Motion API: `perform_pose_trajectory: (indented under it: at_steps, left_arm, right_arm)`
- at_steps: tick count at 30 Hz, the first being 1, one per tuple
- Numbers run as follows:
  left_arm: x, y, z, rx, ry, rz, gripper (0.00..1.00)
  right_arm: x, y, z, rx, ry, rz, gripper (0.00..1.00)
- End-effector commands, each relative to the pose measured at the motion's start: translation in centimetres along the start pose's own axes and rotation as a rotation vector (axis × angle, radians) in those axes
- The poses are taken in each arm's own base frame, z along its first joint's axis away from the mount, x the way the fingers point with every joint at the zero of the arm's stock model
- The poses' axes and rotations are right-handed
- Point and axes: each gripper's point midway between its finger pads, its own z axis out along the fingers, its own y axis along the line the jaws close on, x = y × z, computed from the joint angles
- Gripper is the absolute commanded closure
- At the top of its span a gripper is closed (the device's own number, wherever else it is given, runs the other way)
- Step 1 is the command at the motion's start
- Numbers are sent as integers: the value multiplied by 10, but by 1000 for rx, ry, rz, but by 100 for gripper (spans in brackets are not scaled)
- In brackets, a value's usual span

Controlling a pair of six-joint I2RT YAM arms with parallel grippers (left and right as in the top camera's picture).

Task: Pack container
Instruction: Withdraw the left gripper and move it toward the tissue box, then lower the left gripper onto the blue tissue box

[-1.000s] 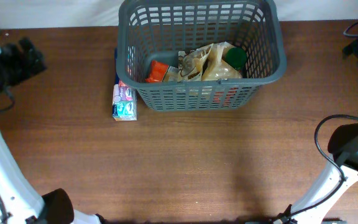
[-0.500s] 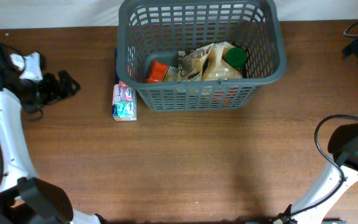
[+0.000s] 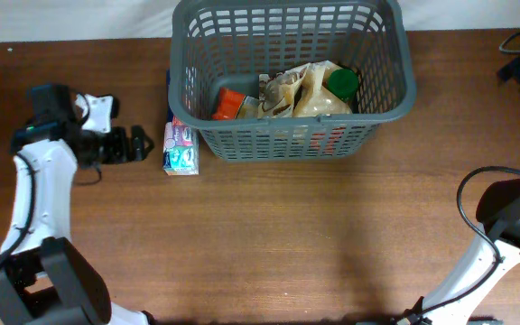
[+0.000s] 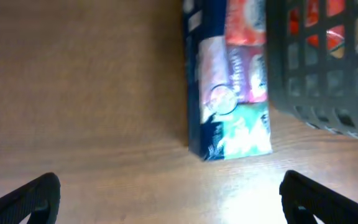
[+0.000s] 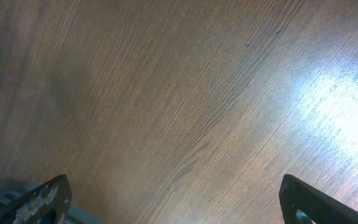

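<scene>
One packet lies outside the container, just beside its wall at 9 o'clock. The left gripper, jaws apart, sits at the packet's 9 o'clock, evidently lined up to grasp it. The right gripper, jaws likewise apart, hangs over the table. The container, a dark grey lattice basket, stands at the table's 12 o'clock, partly filled with bagged goods.
</scene>
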Motion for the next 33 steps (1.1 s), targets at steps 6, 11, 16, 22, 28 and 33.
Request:
perform_pose_trajectory:
  at_steps: [6, 11, 16, 22, 28, 33]
  left_arm:
    - [18, -12, 42, -21, 128, 84, 1]
    - [27, -17, 63, 0, 180, 95, 1]
    - [21, -34, 74, 52, 161, 82, 1]
    - [17, -45, 81, 103, 144, 69, 1]
    - [14, -45, 81, 102, 132, 74, 1]
    - [10, -49, 83, 100, 120, 92, 1]
  right_arm:
    - [-2, -4, -6, 10, -21, 12, 1]
    - [-2, -4, -6, 10, -21, 12, 1]
    - [-2, -4, -6, 10, -21, 12, 1]
    - [-2, -4, -6, 10, -21, 12, 1]
    - [-2, -4, -6, 10, -21, 12, 1]
    - [-2, -4, -6, 10, -21, 12, 1]
